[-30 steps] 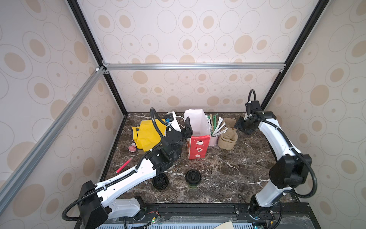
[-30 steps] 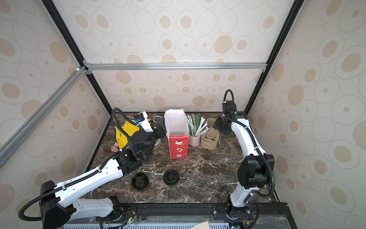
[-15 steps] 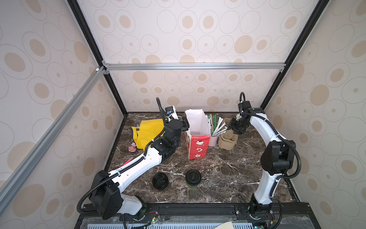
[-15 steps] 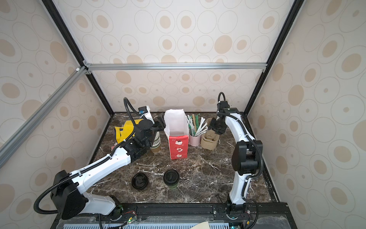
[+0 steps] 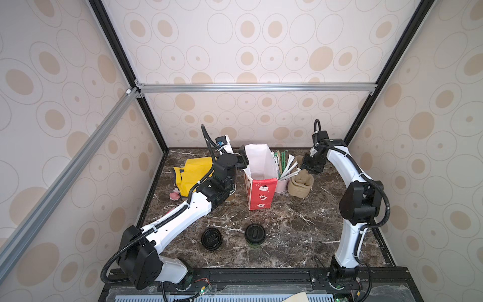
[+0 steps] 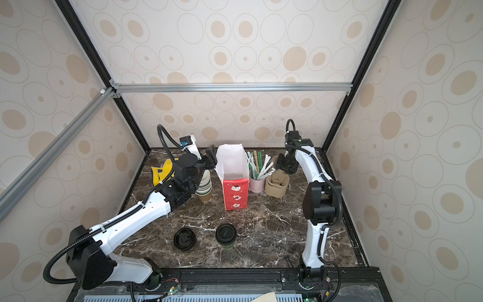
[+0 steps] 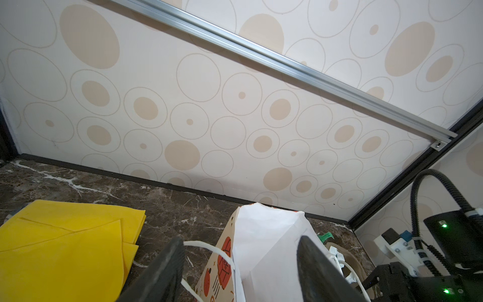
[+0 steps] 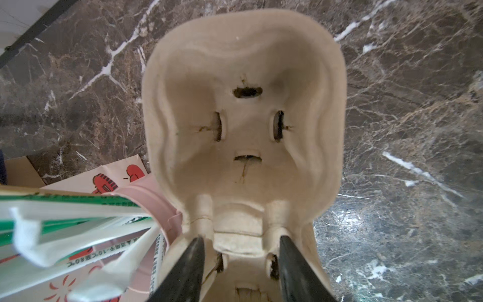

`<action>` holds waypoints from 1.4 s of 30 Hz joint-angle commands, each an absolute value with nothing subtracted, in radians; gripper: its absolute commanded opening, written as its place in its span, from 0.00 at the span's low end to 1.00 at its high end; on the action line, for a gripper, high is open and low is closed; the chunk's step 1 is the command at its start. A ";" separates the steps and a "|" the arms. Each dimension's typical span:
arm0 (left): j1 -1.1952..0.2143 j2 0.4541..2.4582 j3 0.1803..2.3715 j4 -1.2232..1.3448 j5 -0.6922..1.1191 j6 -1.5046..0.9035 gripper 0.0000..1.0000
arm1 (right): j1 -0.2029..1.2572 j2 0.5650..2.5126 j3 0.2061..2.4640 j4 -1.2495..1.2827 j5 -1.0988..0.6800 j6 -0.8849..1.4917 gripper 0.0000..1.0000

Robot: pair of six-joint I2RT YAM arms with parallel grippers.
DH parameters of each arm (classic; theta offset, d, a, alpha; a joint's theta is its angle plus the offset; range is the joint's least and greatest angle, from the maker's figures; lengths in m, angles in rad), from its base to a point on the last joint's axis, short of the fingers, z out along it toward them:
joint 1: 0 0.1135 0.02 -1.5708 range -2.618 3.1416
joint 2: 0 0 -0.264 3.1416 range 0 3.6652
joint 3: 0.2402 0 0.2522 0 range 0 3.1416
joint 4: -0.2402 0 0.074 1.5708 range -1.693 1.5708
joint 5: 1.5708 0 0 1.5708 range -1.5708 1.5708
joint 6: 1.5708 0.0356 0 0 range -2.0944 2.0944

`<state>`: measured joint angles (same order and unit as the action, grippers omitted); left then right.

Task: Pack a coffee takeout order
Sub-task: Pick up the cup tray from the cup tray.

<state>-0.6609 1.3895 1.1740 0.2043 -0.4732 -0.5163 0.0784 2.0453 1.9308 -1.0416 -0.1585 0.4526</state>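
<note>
Right end effector (image 8: 241, 241) down on the cup tray (image 8: 243, 104), left end effector (image 7: 240, 240) released beside the paper bag (image 5: 260, 183).

We see the right fingers (image 8: 194, 251) straddling the tray's middle ridge; we cannot tell whether they clamp it. The tray sits at the back of the surface (image 5: 287, 235), touching the pink straw holder (image 5: 281, 185). Left jaws stand wide apart at the bag's top edge, holding nothing. The lidded green cup (image 5: 254, 234) stands upright near the front, just beside a lone black lid (image 5: 211, 238). The yellow napkin (image 5: 193, 174) lies back left, behind the left arm, with the cup stack (image 6: 205, 185) between it and the bag.
</note>
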 commanded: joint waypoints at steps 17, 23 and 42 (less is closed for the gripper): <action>-0.638 1.366 1.213 0.190 -0.461 -0.510 0.67 | 0.111 2.164 2.111 -1.210 -0.059 0.354 0.46; -0.635 1.358 1.210 0.187 -0.461 -0.510 0.68 | 0.115 2.174 2.128 -1.229 -0.045 0.354 0.40; -0.613 1.369 1.274 0.061 -0.434 -0.582 0.66 | 0.089 2.115 2.146 -1.281 -0.035 0.363 0.31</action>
<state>-0.6243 1.3838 1.2125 0.0956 -0.4454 -0.5434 0.0948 2.1597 2.1124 -1.2224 -0.0376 0.3691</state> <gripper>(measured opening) 0.665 0.313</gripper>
